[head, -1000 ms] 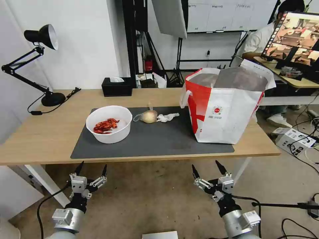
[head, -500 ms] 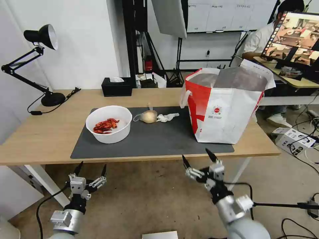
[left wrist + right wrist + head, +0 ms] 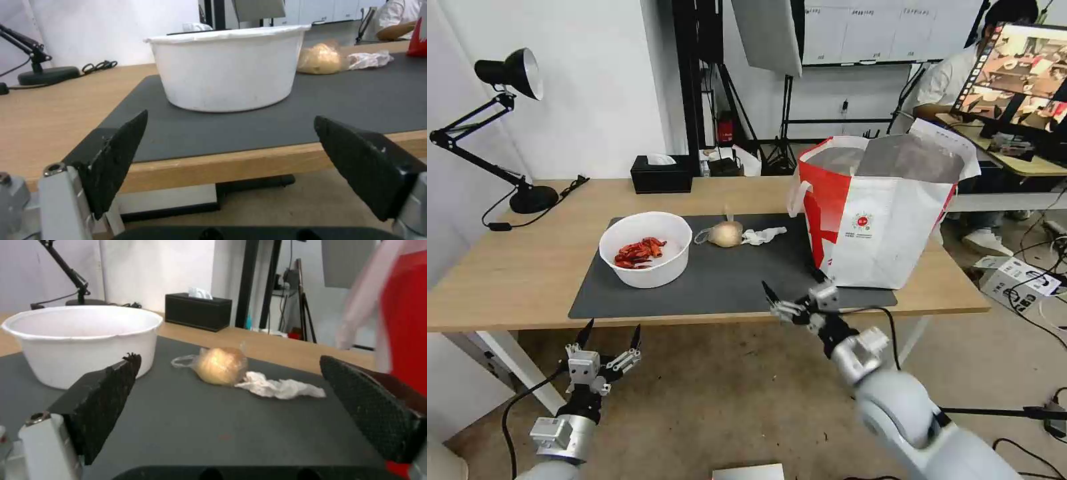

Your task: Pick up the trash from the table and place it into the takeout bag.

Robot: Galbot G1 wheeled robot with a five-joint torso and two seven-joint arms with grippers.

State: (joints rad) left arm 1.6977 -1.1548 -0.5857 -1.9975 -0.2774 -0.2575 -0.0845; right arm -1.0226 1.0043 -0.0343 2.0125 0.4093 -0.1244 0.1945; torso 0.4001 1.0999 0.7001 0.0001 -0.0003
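Observation:
On the dark mat of the table stands a white bowl of red shells. To its right lie a small knotted bag with a pale lump and a crumpled tissue. The takeout bag stands open at the mat's right end. My right gripper hovers open over the mat's front edge, facing the knotted bag and the tissue, with the bowl off to one side. My left gripper waits open below the table's front edge, facing the bowl.
A black desk lamp stands at the table's far left corner and a black tissue box at its back edge. A second desk with a monitor sits behind the takeout bag. Cables and a small box lie on the floor at right.
My right arm has risen from below the table's edge, forward and to the left, and now reaches over the mat's front edge. The left arm and the trash have stayed put.

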